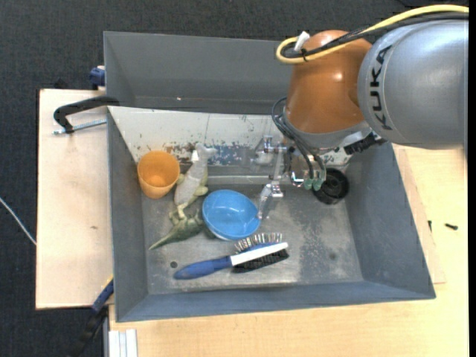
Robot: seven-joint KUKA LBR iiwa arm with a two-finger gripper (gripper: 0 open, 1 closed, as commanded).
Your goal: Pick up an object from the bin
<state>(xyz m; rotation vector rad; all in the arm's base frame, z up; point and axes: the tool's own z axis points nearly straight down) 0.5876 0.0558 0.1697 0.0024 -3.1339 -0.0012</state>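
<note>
My gripper (268,174) hangs under the orange wrist cover in the middle of the bin, just right of a blue bowl (230,213). Its two metal fingers stand apart, one towards the back wall and one by the bowl's right rim, with nothing between them. A brush with a blue handle and black bristles (232,259) lies in front of the bowl. A small black round thing (332,186) rests to the gripper's right, partly under the arm.
At the left, an orange cup (158,173) stands near the back corner. A pale green toy dinosaur (186,210) lies between the cup and the bowl. The bin's right front floor is bare metal.
</note>
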